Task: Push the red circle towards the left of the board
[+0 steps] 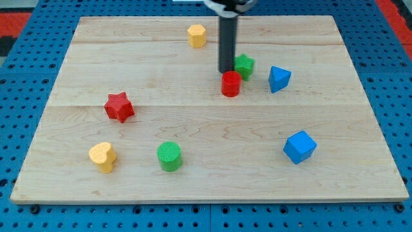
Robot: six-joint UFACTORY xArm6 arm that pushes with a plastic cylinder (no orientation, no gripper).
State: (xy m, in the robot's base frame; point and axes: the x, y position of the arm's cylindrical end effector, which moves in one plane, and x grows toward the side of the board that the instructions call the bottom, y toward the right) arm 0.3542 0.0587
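The red circle stands on the wooden board right of centre, towards the view's top. My tip is just above the red circle's upper left edge, touching or nearly touching it. A green star-shaped block sits close to the tip's right and just above the red circle's right side.
A blue triangle block lies right of the green star. A yellow hexagon is near the top. A red star is at the left. A yellow heart and green circle sit at the bottom left, a blue cube at the bottom right.
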